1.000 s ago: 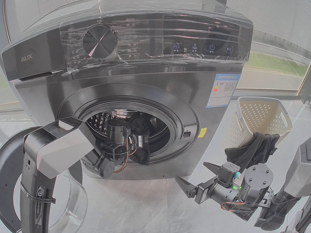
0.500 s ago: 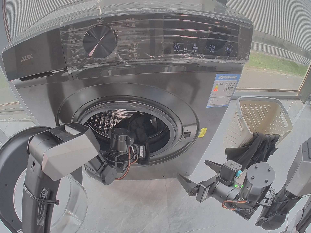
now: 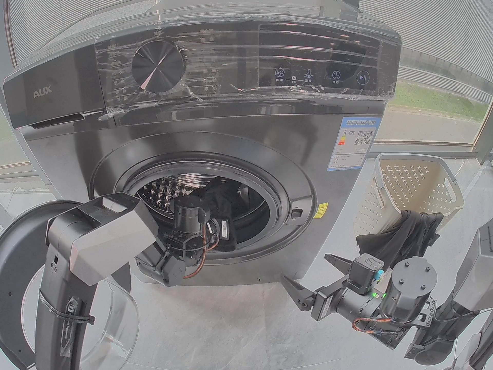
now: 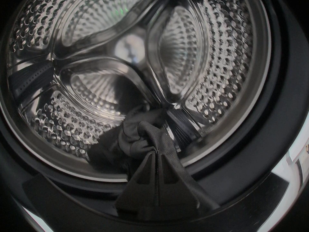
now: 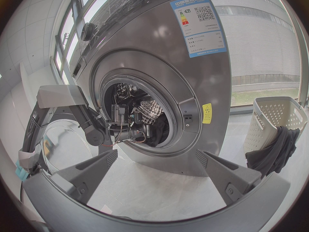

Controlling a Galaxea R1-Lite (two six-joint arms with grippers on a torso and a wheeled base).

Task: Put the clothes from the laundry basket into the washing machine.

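Note:
The grey washing machine (image 3: 231, 129) stands with its round opening uncovered. My left gripper (image 4: 157, 152) is at the drum mouth, shut on a black garment (image 4: 141, 136) that trails into the steel drum (image 4: 180, 49). In the head view that garment (image 3: 222, 204) hangs inside the opening, over the lower seal. My right gripper (image 3: 306, 271) hovers open and holds nothing, low above the floor in front of the machine; its fingers (image 5: 96, 165) stand wide apart. A white laundry basket (image 3: 411, 181) leans at the machine's right, with dark clothes (image 3: 405, 237) spilling over its rim.
The machine's door (image 3: 15, 263) is swung open at the left, its glass bowl (image 5: 64, 142) behind my left arm. Bare grey floor (image 3: 231, 325) lies in front of the machine. Windows line the room behind.
My left wrist has shifted a little lower and to the right at the drum mouth, and the black garment hangs less far over the rim. The right gripper has barely moved.

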